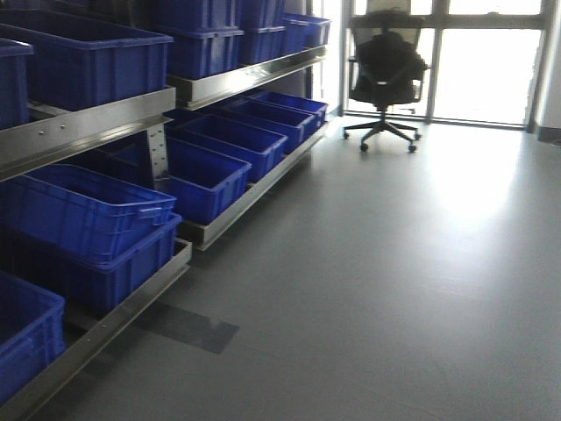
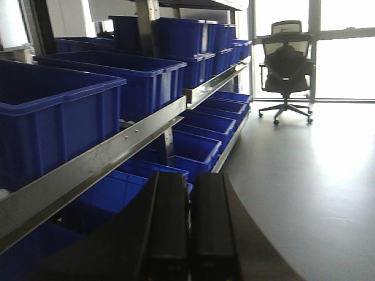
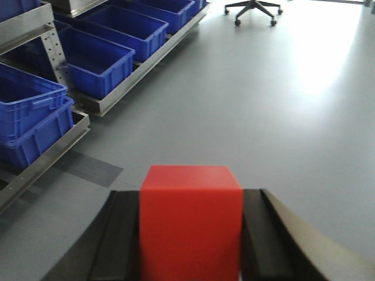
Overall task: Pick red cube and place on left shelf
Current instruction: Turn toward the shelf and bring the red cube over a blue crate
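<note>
1. Only the right wrist view shows the red cube. It is clamped between the two black fingers of the right gripper, which press on its left and right sides, with grey floor beyond it.
2. Only the left wrist view shows the left gripper. Its two black fingers are pressed flank to flank and grip nothing. They point along the left shelf, just beside its steel rail.
3. The front-facing view takes in the widest stretch of the scene: the rack on the left, open floor on the right and the far wall. Neither arm appears in it.
4. The left shelf is a steel rack with at least two tiers, both lined with open blue bins. On the lower tier some bins sit nested one inside another. The wrist views show the same bins from other angles.
5. The floor is smooth, pale grey and glossy, with window glare across it. A darker rectangular patch lies just beside the foot of the rack.
6. At the far end a black office chair on castors stands in front of bright windows, well apart from the rack and both grippers.
</note>
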You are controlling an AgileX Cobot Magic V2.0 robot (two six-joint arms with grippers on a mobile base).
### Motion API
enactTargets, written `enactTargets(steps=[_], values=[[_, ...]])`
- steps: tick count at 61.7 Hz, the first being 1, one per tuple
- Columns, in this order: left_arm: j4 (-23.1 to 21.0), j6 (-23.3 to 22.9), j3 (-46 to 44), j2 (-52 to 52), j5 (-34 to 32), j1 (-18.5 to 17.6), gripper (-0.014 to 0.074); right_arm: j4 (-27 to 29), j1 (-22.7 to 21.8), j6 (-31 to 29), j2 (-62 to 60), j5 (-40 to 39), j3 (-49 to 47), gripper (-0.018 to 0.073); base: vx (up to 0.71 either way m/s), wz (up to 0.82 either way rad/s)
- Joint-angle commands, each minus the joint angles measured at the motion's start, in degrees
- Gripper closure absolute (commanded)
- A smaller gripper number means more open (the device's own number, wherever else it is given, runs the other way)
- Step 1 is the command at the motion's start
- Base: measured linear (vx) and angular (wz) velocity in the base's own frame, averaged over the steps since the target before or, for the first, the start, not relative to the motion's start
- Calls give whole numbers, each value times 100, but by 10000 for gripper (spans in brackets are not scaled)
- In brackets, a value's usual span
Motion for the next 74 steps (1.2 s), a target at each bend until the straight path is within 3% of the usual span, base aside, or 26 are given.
enactTargets(steps=[1,41,74], values=[[-32,8,126,40,-478,-27,491,-56,-41,-27,27,-474,-168,501,53,59],[-32,8,126,40,-478,-27,491,-56,-41,-27,27,-474,-168,501,46,60],[-32,8,126,40,-478,-27,491,-56,-41,-27,27,-474,-168,501,27,70]])
